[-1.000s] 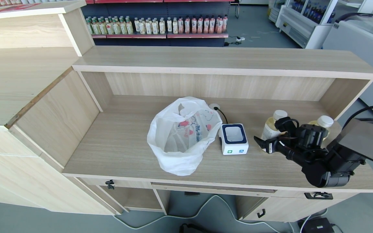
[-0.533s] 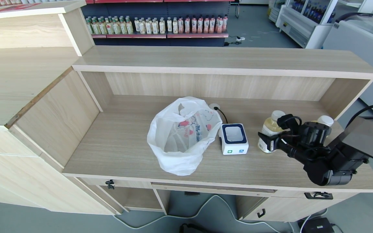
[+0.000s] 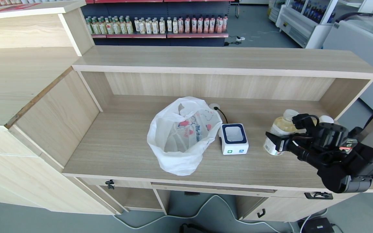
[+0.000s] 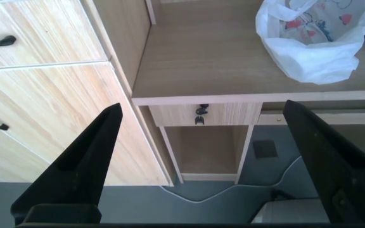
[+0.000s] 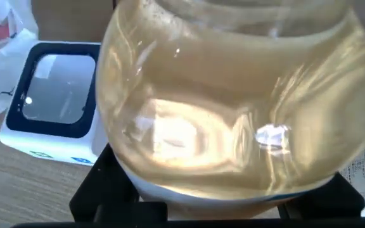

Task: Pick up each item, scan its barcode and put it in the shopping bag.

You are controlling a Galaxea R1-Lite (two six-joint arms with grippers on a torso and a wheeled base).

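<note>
Right gripper [image 3: 276,143] clamped on a tilted bottle [image 3: 282,127] beside the scanner [image 3: 234,138], left gripper [image 4: 201,109] spread wide before the counter [image 4: 201,69].

Light wood counter [image 3: 118,149] with a raised ledge [image 3: 225,60] along the back. There's a small black latch [image 3: 109,184] on the drawer under the front edge, and a pale cable [image 3: 211,196] snaking over the grey floor below. Cabinet [image 3: 8,168] with black handles off to the left. Behind it all there's a store shelf [image 3: 160,35] lined with drinks [image 3: 160,25], plus a freezer [image 3: 361,35] far right.
</note>
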